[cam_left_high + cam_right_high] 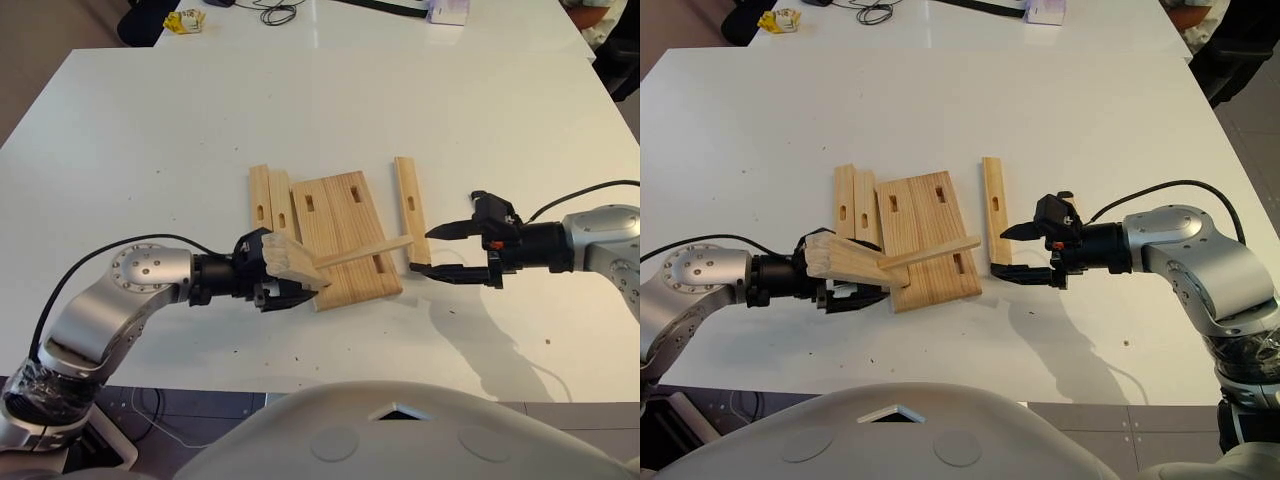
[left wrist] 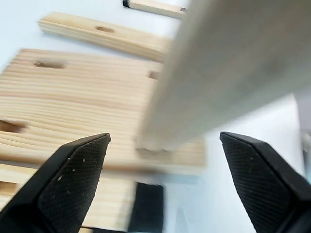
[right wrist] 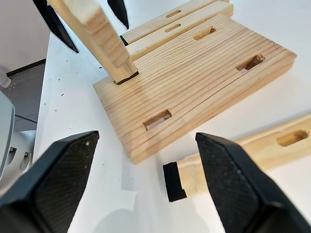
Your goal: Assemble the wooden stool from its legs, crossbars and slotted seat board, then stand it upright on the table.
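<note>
The slotted seat board [image 1: 345,225] lies flat mid-table. Two legs [image 1: 270,200] lie side by side against its left edge, and a third leg [image 1: 408,195] lies to its right. A fourth wooden piece [image 1: 290,260] stands tilted with its end [image 3: 125,75] in the board's near-left slot; a thin bar [image 1: 370,250] runs from it to the right over the board. My left gripper [image 1: 288,295] is open, its fingers [image 2: 73,174] apart on either side of that piece without touching it. My right gripper [image 1: 430,250] is open just above the right leg's near black-tipped end [image 3: 175,182].
The white table [image 1: 150,130] has free room to the left, right and behind the parts. Behind it stands a second table holding a yellow object [image 1: 185,20], cables [image 1: 275,12] and a small box [image 1: 447,10].
</note>
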